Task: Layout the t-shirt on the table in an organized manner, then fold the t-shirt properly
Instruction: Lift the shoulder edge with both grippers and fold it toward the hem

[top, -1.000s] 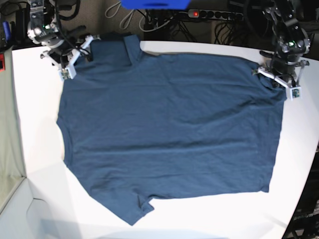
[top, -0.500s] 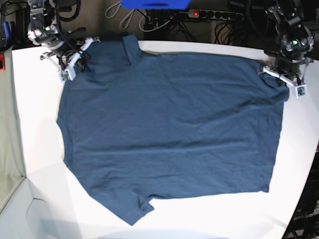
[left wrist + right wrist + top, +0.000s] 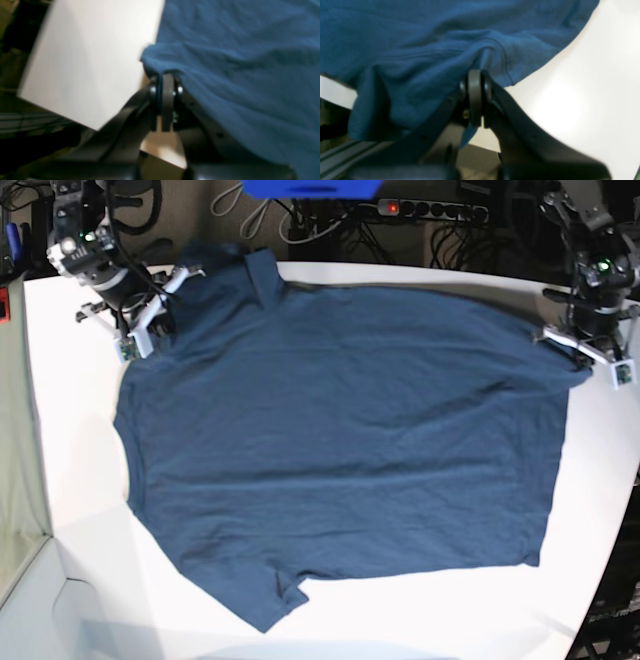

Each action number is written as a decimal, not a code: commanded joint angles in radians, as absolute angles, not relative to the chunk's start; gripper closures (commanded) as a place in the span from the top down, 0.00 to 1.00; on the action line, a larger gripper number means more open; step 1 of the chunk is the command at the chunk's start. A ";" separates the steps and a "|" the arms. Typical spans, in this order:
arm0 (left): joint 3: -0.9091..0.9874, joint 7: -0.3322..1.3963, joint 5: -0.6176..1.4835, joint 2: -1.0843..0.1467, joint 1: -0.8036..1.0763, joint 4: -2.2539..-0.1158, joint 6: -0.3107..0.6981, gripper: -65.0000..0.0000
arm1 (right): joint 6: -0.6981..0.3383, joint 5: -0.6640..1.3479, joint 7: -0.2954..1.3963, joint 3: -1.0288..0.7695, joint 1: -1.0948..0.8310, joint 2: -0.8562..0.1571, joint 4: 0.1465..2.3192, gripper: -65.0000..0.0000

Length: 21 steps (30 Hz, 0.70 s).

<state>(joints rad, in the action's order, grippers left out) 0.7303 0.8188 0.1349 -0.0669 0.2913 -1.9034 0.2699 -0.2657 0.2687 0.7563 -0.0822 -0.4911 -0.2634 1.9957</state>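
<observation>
The dark navy t-shirt (image 3: 340,440) lies spread flat on the white table (image 3: 70,460), with one sleeve pointing to the front left. My left gripper (image 3: 580,348) is at the shirt's far right corner and is shut on the cloth; the left wrist view shows the jaws (image 3: 165,77) pinching the shirt's edge (image 3: 237,75) above the table (image 3: 87,62). My right gripper (image 3: 158,310) is at the far left sleeve, shut on a bunched hem (image 3: 407,50), with the closed jaws (image 3: 475,73) above the table (image 3: 582,100).
A power strip with a red light (image 3: 392,208), cables and a blue object (image 3: 310,188) lie behind the table's far edge. The table's curved edge runs close by on the right (image 3: 625,480). A grey-green panel (image 3: 15,460) stands at the left.
My left gripper has moved right toward the table's edge, pulling the shirt's corner with it. My right gripper has shifted slightly left and back, closing on the sleeve.
</observation>
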 commanded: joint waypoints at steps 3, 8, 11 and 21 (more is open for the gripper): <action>0.760 0.797 0.137 -0.079 0.272 -1.923 0.269 0.00 | -0.271 0.272 0.743 -0.090 -0.467 -0.269 2.015 0.00; 0.792 0.797 0.137 -0.079 0.239 -1.911 0.269 0.00 | -0.271 0.272 0.746 -0.090 -0.435 -0.269 2.015 0.00; 0.794 0.797 0.137 -0.079 0.229 -1.910 0.269 0.00 | -0.271 0.272 0.746 -0.090 -0.412 -0.269 2.014 0.00; 0.791 0.797 0.137 -0.079 0.176 -1.839 0.269 0.00 | -0.271 0.271 0.746 -0.090 -0.328 -0.269 1.995 0.00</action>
